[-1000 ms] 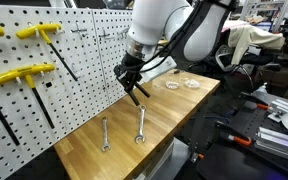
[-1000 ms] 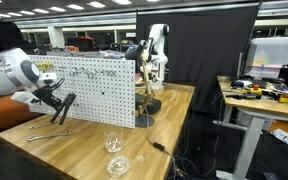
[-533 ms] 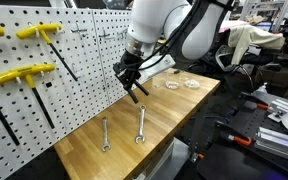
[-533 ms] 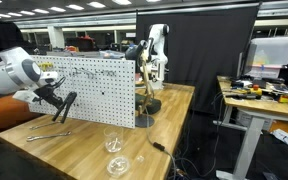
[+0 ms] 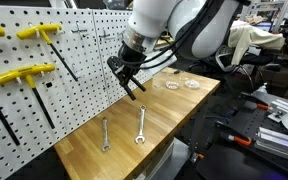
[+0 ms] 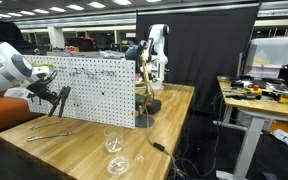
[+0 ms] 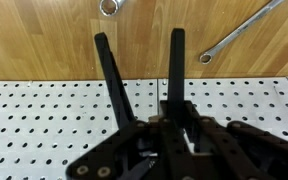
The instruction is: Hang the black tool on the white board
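Carefully, with fingers (image 5: 121,71) clenched on the black tool (image 5: 134,91), ease it squarely toward the white board (image 5: 79,50), clear of the worktop's (image 5: 179,108) board-side edge.

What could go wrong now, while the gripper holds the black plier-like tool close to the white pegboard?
1. The gripper holds the black plier-like tool in the air; if it slips, it may fall to the wooden table near the two silver wrenches.
2. The wrist view shows no hook near the tool's handles, so they could scrape the white pegboard instead of catching.
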Available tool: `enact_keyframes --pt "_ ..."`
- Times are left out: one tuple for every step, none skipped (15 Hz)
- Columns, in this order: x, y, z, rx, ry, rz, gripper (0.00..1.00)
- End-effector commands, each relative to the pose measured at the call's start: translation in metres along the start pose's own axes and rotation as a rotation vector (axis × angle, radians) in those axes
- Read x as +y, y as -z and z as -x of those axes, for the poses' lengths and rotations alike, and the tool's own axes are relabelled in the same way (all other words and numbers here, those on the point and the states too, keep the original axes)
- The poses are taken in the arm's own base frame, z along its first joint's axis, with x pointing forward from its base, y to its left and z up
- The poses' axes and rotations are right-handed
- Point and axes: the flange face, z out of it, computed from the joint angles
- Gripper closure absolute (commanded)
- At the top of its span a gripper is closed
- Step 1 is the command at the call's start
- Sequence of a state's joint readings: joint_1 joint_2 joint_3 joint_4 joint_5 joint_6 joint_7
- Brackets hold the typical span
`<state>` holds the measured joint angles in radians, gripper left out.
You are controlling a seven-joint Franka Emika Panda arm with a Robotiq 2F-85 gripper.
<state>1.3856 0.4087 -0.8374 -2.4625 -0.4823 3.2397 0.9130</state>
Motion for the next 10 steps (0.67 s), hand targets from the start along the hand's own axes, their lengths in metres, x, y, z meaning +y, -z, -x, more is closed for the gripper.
enact_keyframes --pt "0.003 0.02 0.023 0.021 0.022 -0.01 0.96" --pt "0.004 0.024 0.03 0.028 0.012 -0.013 0.96" --pt "-0.001 0.013 0.023 0.006 0.025 0.001 0.96" --pt "-0.002 0.015 0.028 0.004 0.03 0.002 0.84" --pt "-0.003 0.015 0.029 0.003 0.032 0.001 0.84" --pt "-0.002 0.015 0.028 0.004 0.029 0.002 0.84" --pt "-0.002 0.015 0.026 0.006 0.028 0.003 0.84" --pt "-0.001 0.015 0.026 0.006 0.028 0.003 0.84" --pt "-0.001 0.015 0.026 0.006 0.027 0.004 0.84" --pt "-0.001 0.015 0.026 0.006 0.027 0.003 0.84"
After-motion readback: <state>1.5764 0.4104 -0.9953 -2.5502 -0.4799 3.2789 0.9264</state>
